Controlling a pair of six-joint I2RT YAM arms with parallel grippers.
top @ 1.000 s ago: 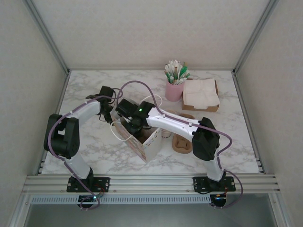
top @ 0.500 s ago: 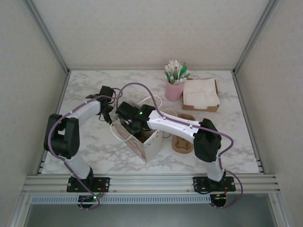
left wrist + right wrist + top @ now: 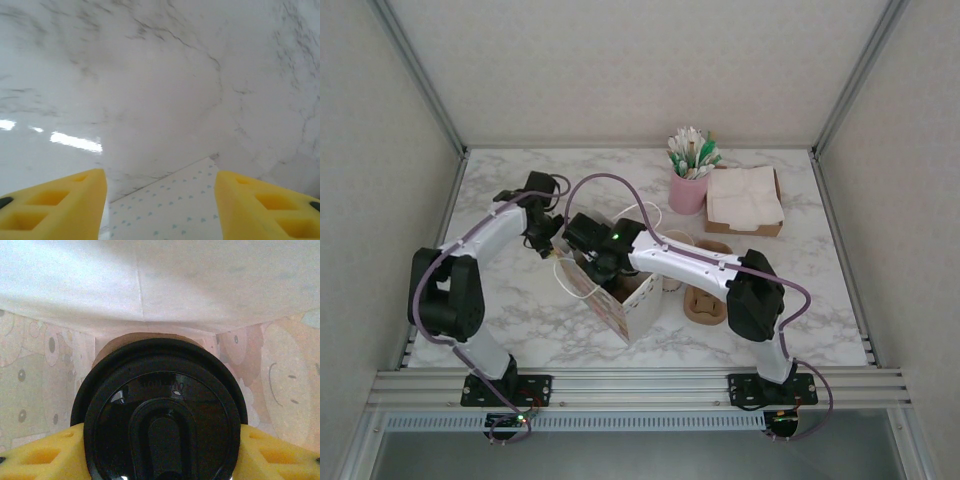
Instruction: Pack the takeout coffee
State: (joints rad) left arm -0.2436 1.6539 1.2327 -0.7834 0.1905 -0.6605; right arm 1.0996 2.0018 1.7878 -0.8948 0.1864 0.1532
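Takeout coffee (image 3: 160, 405), capped with its black lid, sits low inside the paper bag (image 3: 35, 380), clamped at the rim between the yellow fingers (image 3: 45, 455) of the right gripper (image 3: 160, 450). The step in hand looks like lowering the cup into the bag. The next move probably calls for setting the takeout coffee upright on the bag's floor, releasing it, then lifting straight out without catching the walls. The left gripper (image 3: 160, 200) hovers over the marble table (image 3: 150, 75), jaws spread wide, with a dotted bag panel (image 3: 170, 210) lying between them, ungripped. In the overhead view the bag (image 3: 625, 310) stands open near the arms, a cardboard carrier (image 3: 705, 300) just beside it. Farther back are a pink cup of stirrers (image 3: 688, 190) and a napkin box (image 3: 745, 200). No brand reads; the lid's embossed lettering is too faint, and the bag shows only smiley faces.
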